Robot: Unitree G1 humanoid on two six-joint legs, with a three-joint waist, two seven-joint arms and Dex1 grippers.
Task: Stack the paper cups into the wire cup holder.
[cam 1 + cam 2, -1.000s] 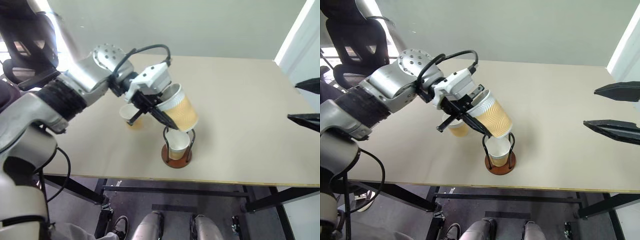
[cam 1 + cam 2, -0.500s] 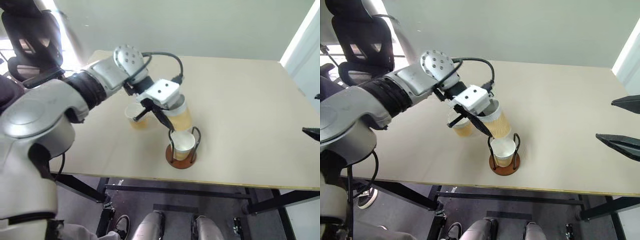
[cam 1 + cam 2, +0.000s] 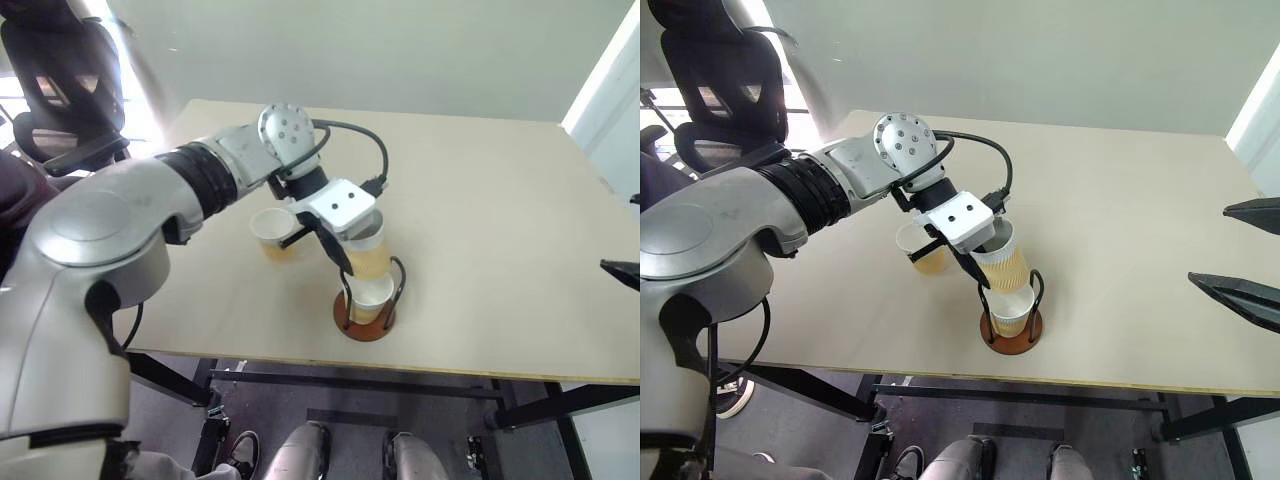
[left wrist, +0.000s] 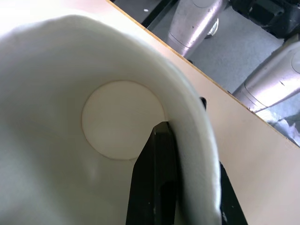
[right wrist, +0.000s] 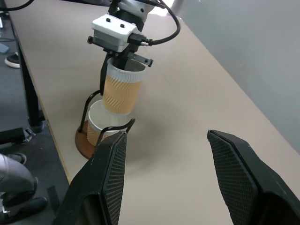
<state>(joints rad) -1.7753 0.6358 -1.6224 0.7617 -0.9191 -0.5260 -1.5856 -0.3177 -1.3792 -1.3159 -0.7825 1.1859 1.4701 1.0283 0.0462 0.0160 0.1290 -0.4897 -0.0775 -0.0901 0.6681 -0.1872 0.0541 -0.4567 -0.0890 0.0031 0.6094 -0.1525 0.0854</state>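
Clamped on the rim wall of 1 paper cup, the left gripper has 1 black finger inside the cup against the white wall and the other outside it. That cup hangs upright, mouth up, its long axis close to vertical, with its bottom entering the mouth of a second cup already seated in the wire holder. So the target lies straight below the jaws, and the coming move looks like a short descent along that axis before letting go. The 2 wire loops rise on either side of the seated cup, and the held cup sits between them; any tilt could catch its side on a loop. A third cup stands on the table just beside the left arm, on the far side from the holder, close enough to be knocked on withdrawal. The holder stands near the table's front edge, with bare tabletop beyond it. The right gripper is spread apart, empty, well off to the right.
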